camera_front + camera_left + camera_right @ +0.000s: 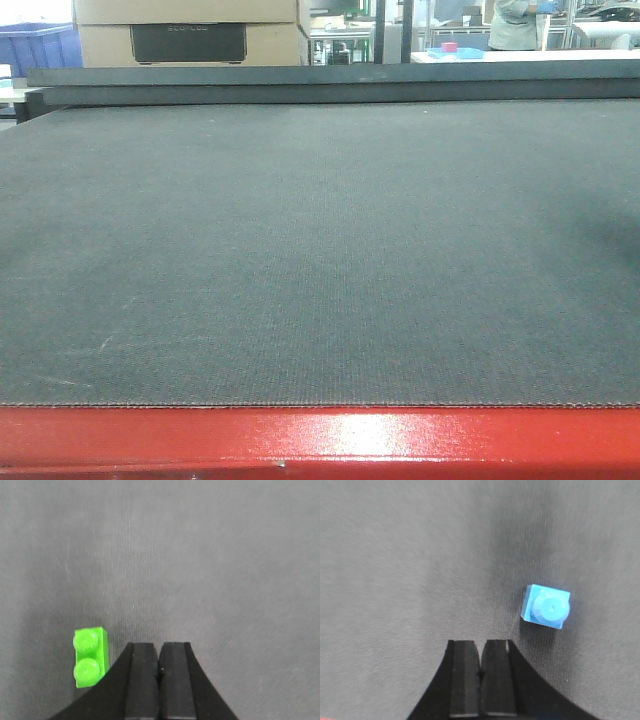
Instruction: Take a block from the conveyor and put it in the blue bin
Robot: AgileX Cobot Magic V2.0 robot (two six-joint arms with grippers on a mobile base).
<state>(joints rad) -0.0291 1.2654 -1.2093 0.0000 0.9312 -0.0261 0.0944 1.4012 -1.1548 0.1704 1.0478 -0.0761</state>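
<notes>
The conveyor (320, 250) is a wide dark grey woven belt on a glossy red frame (320, 440). No block or gripper shows in the front view. In the left wrist view a green two-stud block (90, 657) lies on the belt just left of my left gripper (160, 647), whose jaws are shut with nothing between them. In the right wrist view a small blue one-stud block (546, 606) lies on the belt, ahead and to the right of my right gripper (480, 645), which is also shut and empty. The blue bin is out of view.
Beyond the belt's far edge stand a cardboard box (190, 30) and a ribbed blue crate (35, 45) at the back left. A white table (520, 55) with a small light-blue item is at the back right, and a person stands behind it.
</notes>
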